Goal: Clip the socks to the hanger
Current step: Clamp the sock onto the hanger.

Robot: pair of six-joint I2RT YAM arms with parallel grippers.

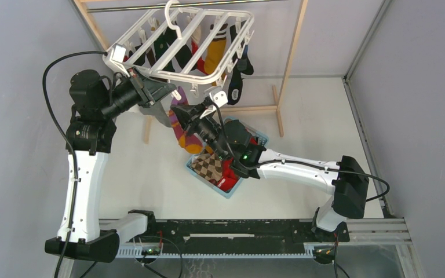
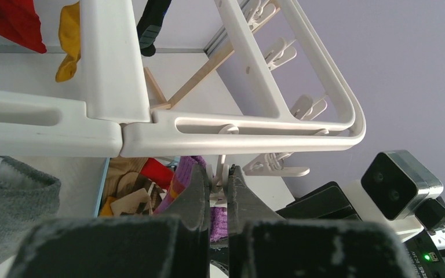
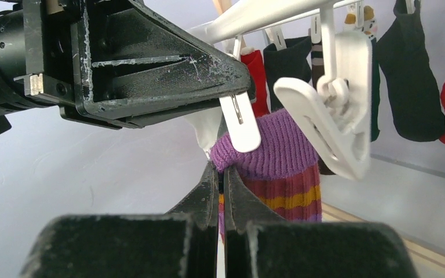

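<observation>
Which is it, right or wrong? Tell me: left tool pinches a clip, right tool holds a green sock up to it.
Wrong: the right wrist view shows a purple sock, not green. The left tool pinches a clip, the right tool holds the sock up to it.

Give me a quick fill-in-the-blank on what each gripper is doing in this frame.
1. The left gripper pinches a white ____ hanging from the hanger.
2. The right gripper holds up a striped sock whose cuff is ____.
3. Spare socks lie in a light-blue ____ on the table.
Missing words: clip, purple, basket.
</observation>
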